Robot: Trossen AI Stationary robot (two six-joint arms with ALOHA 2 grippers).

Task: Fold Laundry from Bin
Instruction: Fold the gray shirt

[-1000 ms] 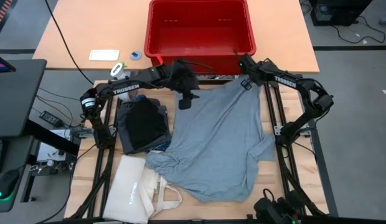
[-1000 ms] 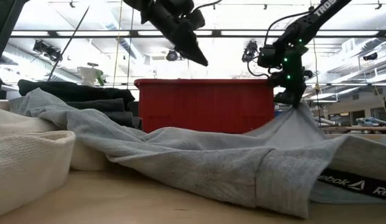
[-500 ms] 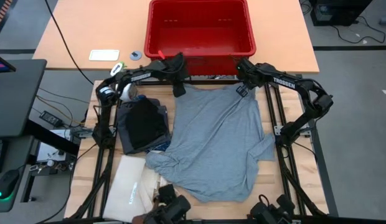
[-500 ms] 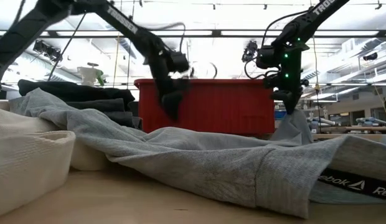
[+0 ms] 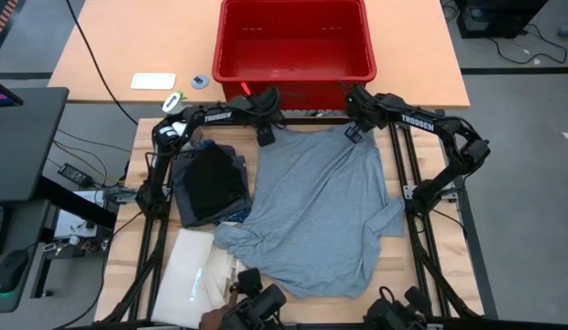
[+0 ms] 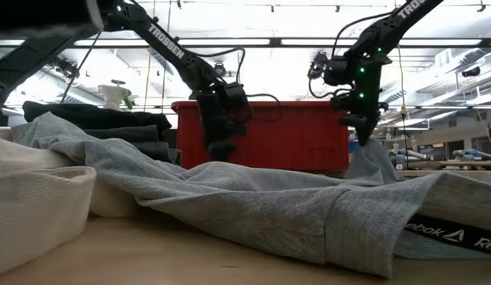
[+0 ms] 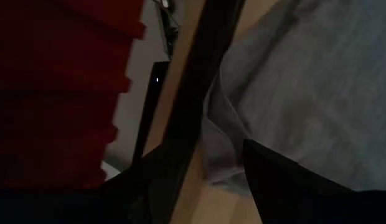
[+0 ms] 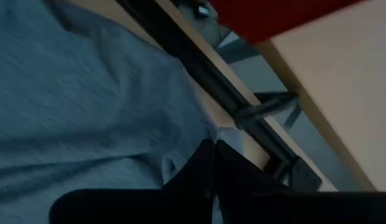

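While pinching grey shirt (image 5: 316,206) corner by bin (image 5: 294,18), right pincer (image 5: 351,131) clamped; left pincer (image 5: 264,137) parted over opposite corner.

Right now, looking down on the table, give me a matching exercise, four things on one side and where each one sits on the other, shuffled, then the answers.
Things:
1. grey T-shirt
2. red bin
3. cream tote bag
4. dark folded pile

Places:
A. near left corner of the table
B. spread across the table's middle
C. left side, beside the spread shirt
D. beyond the table's far edge

Pairs: 1-B, 2-D, 3-A, 4-C
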